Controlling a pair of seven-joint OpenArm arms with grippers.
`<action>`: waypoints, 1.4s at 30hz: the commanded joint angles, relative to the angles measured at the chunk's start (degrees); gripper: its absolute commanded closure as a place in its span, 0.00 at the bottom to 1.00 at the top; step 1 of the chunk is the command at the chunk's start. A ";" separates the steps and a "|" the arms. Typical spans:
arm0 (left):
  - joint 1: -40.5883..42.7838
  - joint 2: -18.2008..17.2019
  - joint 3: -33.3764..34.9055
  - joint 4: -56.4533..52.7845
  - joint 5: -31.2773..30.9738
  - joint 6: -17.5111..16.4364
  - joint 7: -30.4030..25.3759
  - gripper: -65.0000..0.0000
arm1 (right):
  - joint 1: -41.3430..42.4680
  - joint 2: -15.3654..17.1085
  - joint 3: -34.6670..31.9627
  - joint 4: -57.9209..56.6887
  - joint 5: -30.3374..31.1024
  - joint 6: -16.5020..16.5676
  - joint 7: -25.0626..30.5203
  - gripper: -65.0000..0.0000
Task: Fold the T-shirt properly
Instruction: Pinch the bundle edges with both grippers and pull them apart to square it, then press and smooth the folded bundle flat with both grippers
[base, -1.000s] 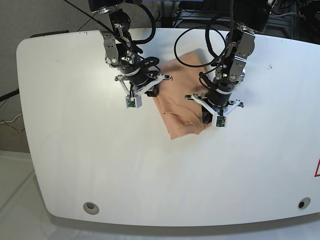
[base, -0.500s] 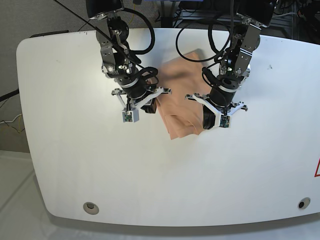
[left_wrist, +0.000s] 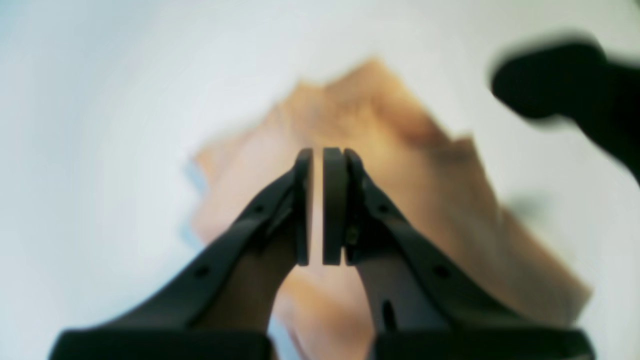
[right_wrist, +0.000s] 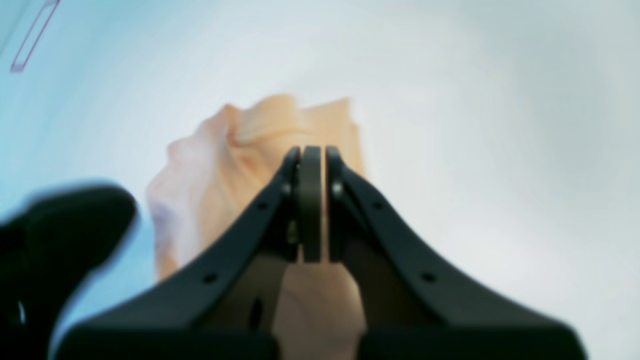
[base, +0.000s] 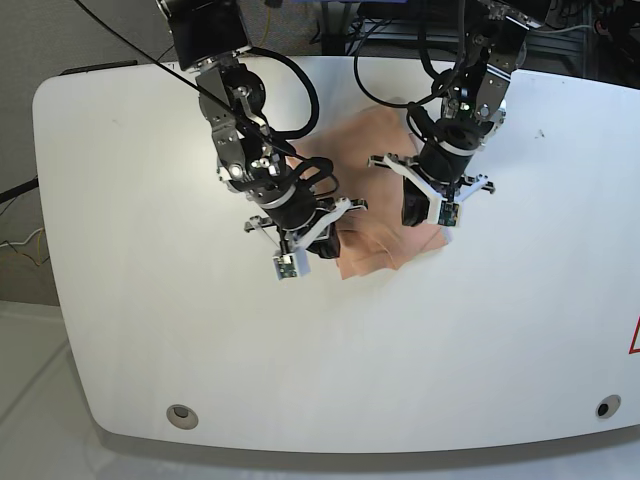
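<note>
Left claw (left_wrist: 317, 205) closed, empty, right claw (right_wrist: 311, 200) closed, empty, arms angled inward

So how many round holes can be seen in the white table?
2. One round hole sits near the table's front edge on the picture's left; the other round hole is near the front right corner. The arms may hide others.

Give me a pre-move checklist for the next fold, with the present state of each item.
1. T-shirt fully on the table: ok.
2. Left gripper shut, nothing visibly pinched between the pads: ok.
3. Right gripper shut, nothing visibly pinched: ok.
4. Both grippers above the cloth, not tangled in it: ok.
5. Shirt lying flat and neatly folded: not ok, it looks bunched.
6. Edges and corners squared up: cannot tell, arms hide much and wrist views are blurred.
</note>
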 joint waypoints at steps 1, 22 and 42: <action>1.69 2.07 -1.42 0.90 0.26 -0.20 -1.57 0.98 | 3.66 -0.33 -1.94 -3.60 0.27 0.53 1.29 0.98; 7.14 7.61 -4.59 -4.47 0.17 -0.20 -1.66 0.98 | 9.55 -0.33 -5.81 -13.54 0.27 0.61 1.37 0.98; 3.01 7.44 -4.59 -7.89 0.26 -0.38 -1.75 0.98 | 4.45 3.18 -4.05 -13.19 -0.08 0.00 2.08 0.99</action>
